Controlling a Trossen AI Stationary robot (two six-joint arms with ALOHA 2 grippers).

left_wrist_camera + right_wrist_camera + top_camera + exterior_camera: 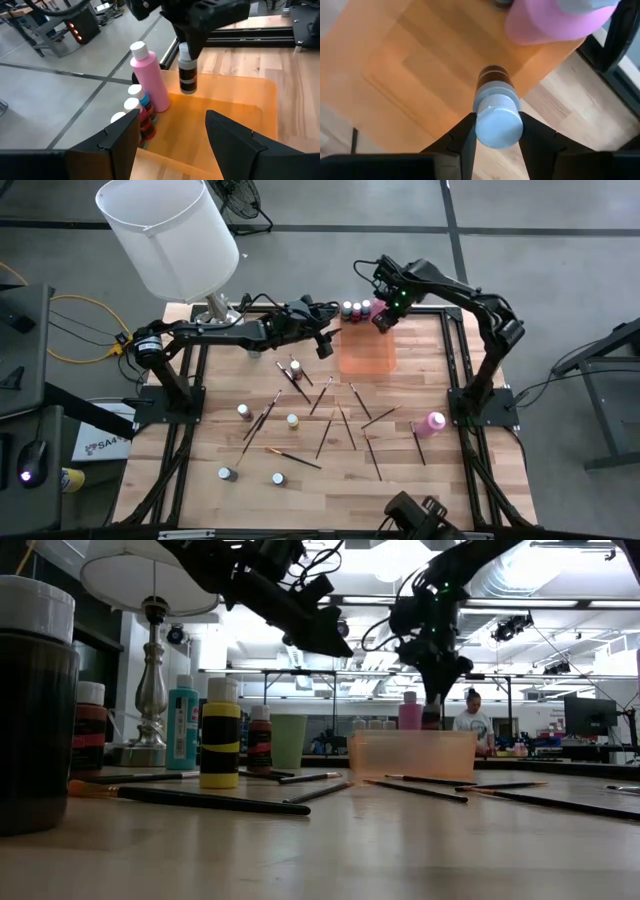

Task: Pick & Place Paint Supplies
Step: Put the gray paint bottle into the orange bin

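Brown and light, 1 small rigid paint bottle (187,75) is hanging over our orange bin (250,107), our right gripper (497,131) pinching its slippery pale cap while our left gripper (172,132) is hovering open nearby.

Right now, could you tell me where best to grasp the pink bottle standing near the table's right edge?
Grip the pink bottle by its cap, coming straight down. It stands upright, so the cap can be pinched from above, and the round body may tip if nudged.
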